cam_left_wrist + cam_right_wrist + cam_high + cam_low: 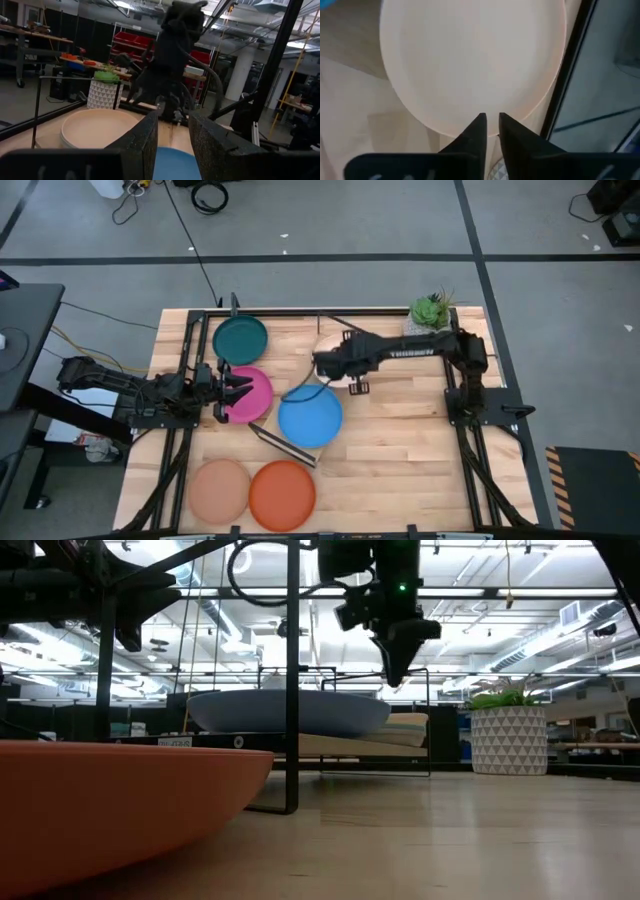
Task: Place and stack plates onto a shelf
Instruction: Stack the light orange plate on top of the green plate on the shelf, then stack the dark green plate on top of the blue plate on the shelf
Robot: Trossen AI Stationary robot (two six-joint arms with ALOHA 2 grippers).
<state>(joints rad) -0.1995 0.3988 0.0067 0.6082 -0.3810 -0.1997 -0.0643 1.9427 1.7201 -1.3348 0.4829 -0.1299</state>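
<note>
Overhead, right gripper point(490, 122) hangs above the cream plate point(470, 60) beside the plant pot point(430, 313), fingers narrow, empty. Plate looks rigid, light, slick; the thin rim seems the only hold. Left gripper point(232, 388) narrow, empty, over the magenta plate point(258, 398).

Only lettering I can spot is white print along my right arm point(420, 348), too small to read.
</note>
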